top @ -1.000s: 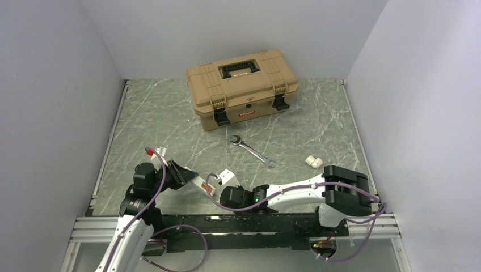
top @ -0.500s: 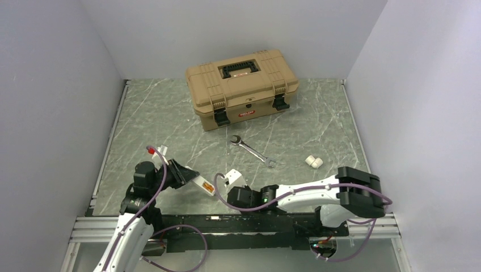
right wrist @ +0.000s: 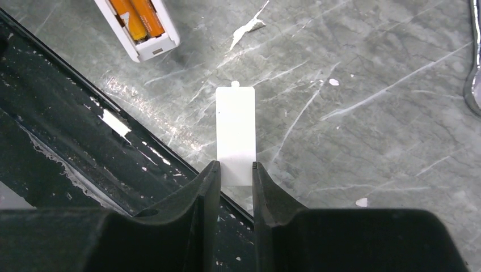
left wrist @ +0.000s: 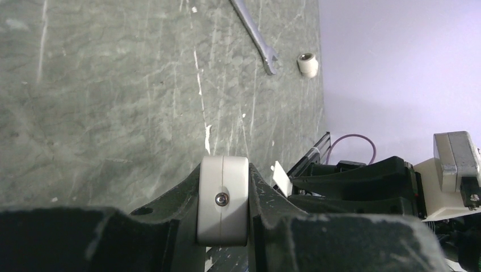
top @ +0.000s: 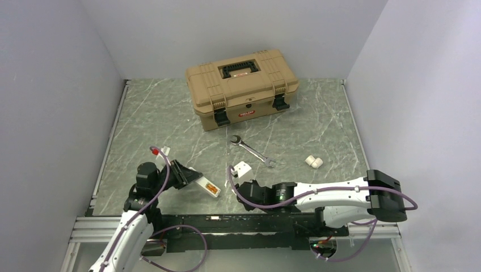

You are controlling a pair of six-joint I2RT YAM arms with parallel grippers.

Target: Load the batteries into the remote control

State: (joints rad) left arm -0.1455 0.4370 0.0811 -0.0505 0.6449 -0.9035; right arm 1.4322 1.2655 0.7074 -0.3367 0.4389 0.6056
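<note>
L gripper [left wrist: 223, 171] clamped tight on remote control [top: 208, 186], near desk [top: 170, 124] front edge. Orange batteries [right wrist: 139, 16] sit in its recess. R gripper [right wrist: 235, 171] pinching white batt cover [right wrist: 235, 127].

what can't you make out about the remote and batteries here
- Remote control, right wrist view: cut off by the top edge; only the end with orange batteries shows.
- Left wrist view: the left fingers hide all but its white end.
- Its button face: in no view.
- White plate: its held end is hidden between the right fingers.
- White cylinders, top view: too small to identify.
</note>
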